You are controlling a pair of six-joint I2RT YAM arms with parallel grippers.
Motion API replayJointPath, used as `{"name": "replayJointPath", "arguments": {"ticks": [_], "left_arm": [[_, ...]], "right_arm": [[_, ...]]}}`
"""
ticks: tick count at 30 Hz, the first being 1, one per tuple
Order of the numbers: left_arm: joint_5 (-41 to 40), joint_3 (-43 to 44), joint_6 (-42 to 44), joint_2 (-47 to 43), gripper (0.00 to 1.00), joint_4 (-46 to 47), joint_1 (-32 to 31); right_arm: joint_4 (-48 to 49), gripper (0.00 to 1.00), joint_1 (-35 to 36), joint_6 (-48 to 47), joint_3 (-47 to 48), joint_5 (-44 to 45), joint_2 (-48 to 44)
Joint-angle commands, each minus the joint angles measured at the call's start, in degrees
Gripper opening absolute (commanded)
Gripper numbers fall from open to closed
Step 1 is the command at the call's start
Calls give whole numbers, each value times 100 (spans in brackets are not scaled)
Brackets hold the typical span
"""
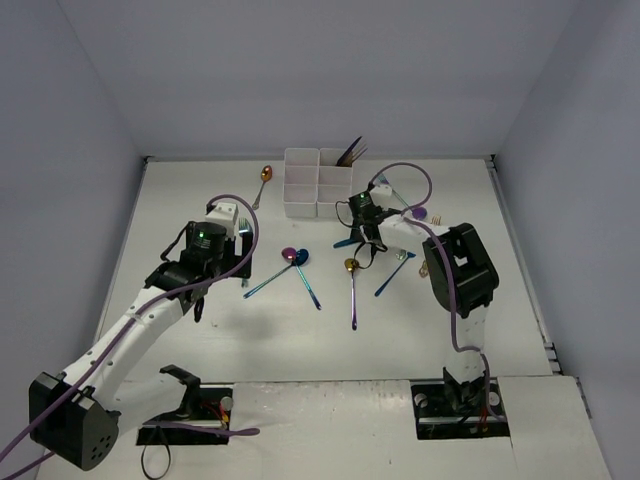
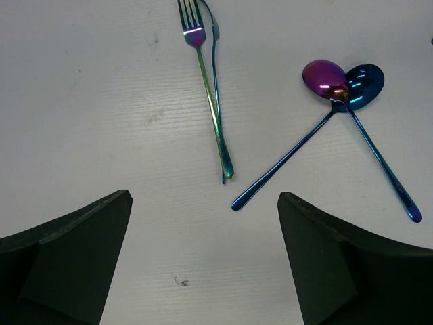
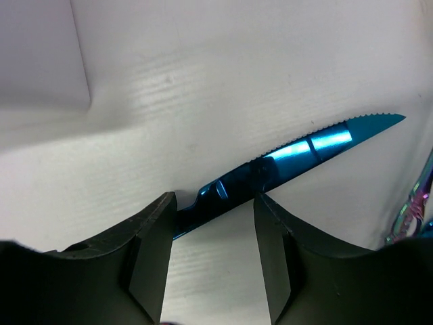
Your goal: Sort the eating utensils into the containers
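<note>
L gripper (image 2: 204, 203) fingers wide apart above the table (image 2: 81, 101). R gripper (image 3: 215, 206) fingers half-closed astride the blue knife (image 3: 318, 143); I can't tell if it's clamped.

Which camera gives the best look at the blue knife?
The right wrist view: the blue knife runs diagonally through the frame, its serrated edge clear, crossing between the fingers of the right gripper. The top view shows only a blue sliver beside that gripper. The left wrist view misses it.

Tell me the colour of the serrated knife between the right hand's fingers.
The knife is shiny metallic blue, clearest in the right wrist view.
</note>
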Motion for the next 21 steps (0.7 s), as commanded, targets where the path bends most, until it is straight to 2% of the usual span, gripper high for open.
{"name": "replayJointPath", "arguments": {"ticks": [1, 9, 18, 21], "left_arm": [[-20, 282, -20, -111, 87, 213, 26], [78, 282, -51, -96, 87, 239, 26], [102, 282, -59, -58, 87, 248, 26], [97, 279, -57, -53, 87, 246, 26]], "right_arm": [[-694, 46, 33, -599, -357, 9, -559], [-775, 44, -269, -948, -985, -512, -1059], [-1118, 44, -323, 55, -823, -777, -775], [-1115, 43, -318, 68, -625, -947, -533]]}}
